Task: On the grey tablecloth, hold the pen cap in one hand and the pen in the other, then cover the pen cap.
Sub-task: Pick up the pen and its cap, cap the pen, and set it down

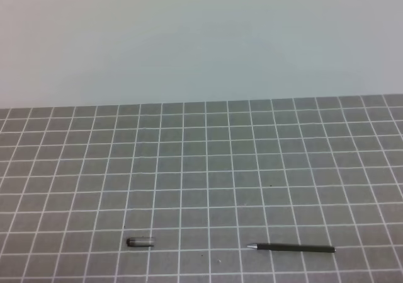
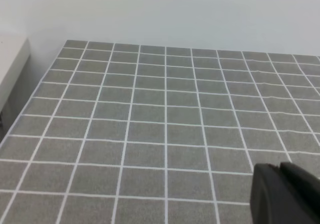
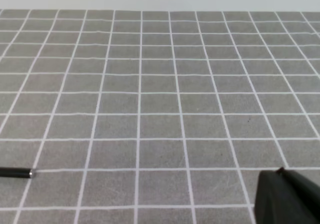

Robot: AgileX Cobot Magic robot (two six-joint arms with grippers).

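Lying flat on the grey tablecloth (image 1: 208, 169): pen cap (image 1: 140, 242) near-left, pen (image 1: 291, 248) near-right, well apart, silvery tip toward cap. Left gripper (image 2: 285, 194) and right gripper (image 3: 287, 196) both closed, empty.

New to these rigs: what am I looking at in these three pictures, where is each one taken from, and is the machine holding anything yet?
This is a two-armed robot with a camera on each wrist and a third camera looking down from above. The high view shows the grey tablecloth with the pen cap lying on the left and the pen lying apart on the right; no arm appears there. The left wrist view shows only cloth and a dark corner of the left gripper. The right wrist view shows a corner of the right gripper and one end of the pen at the left edge. Both grippers are shut and hold nothing.
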